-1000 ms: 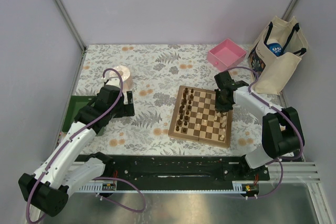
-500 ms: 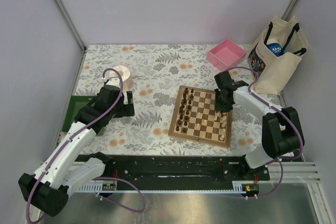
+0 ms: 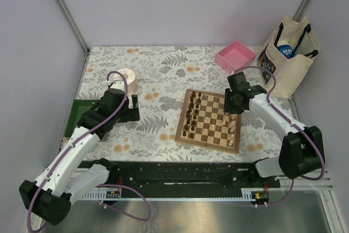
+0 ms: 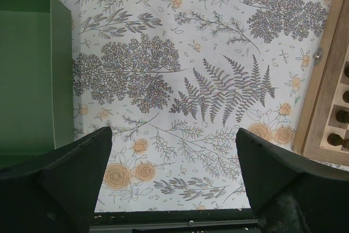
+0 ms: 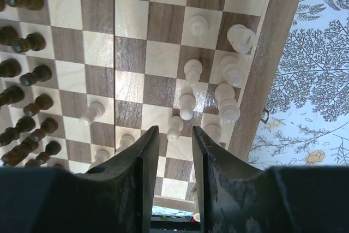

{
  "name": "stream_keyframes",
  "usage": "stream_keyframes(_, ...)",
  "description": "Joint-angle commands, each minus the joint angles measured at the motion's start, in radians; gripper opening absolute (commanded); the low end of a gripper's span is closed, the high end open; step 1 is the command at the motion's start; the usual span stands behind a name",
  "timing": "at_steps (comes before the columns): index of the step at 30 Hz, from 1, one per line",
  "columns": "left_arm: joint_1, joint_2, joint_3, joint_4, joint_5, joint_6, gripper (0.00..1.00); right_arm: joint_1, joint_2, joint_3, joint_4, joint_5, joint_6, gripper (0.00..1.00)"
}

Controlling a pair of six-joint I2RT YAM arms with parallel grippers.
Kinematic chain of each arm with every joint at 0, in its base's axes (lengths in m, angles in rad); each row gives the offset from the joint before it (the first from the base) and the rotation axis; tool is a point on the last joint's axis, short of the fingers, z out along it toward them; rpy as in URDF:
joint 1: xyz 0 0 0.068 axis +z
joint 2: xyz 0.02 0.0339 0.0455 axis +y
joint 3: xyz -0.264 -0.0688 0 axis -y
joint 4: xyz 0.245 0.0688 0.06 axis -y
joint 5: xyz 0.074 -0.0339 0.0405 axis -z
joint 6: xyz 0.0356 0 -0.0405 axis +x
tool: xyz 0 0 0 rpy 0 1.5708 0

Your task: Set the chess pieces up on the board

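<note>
Hovering over board (image 3: 204,141), R pincer (image 5: 174,130) slightly apart, empty; pale pawns (image 5: 192,71) upright; L pincer (image 4: 174,135) wide.

The left arm (image 3: 82,140) reached forward, the left gripper (image 4: 173,135) spread wide; the right gripper (image 5: 173,132) pointed down, jaws narrowly parted, gripping nothing.

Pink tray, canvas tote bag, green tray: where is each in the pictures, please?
Pink tray (image 3: 236,57), top external view, its bare floor.
Canvas tote bag (image 3: 292,72), top external view, its front panel.
Green tray (image 4: 24,69), left wrist view, its bare inside.
</note>
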Motion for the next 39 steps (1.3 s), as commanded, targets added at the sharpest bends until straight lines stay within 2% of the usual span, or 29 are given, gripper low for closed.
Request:
stream_keyframes(1, 0.004, -0.002, 0.006, 0.031, 0.014, 0.007, 0.99, 0.026, -0.061, -0.003, -0.015, -0.038, 0.034, 0.4)
stream_keyframes(21, 0.004, -0.001, 0.007, 0.031, 0.012, 0.01, 0.99, 0.047, 0.066, -0.044, 0.011, -0.022, 0.039, 0.41)
stream_keyframes(28, 0.004, 0.002, 0.006, 0.031, 0.012, 0.008, 0.99, 0.047, 0.097, -0.038, 0.017, -0.022, 0.033, 0.36)
stream_keyframes(33, 0.004, 0.002, 0.006, 0.031, 0.012, 0.008, 0.99, 0.044, 0.088, -0.044, 0.016, -0.011, 0.03, 0.25)
stream_keyframes(39, 0.004, 0.001, 0.006, 0.031, 0.014, 0.008, 0.99, 0.047, 0.068, -0.047, -0.001, 0.004, 0.027, 0.24)
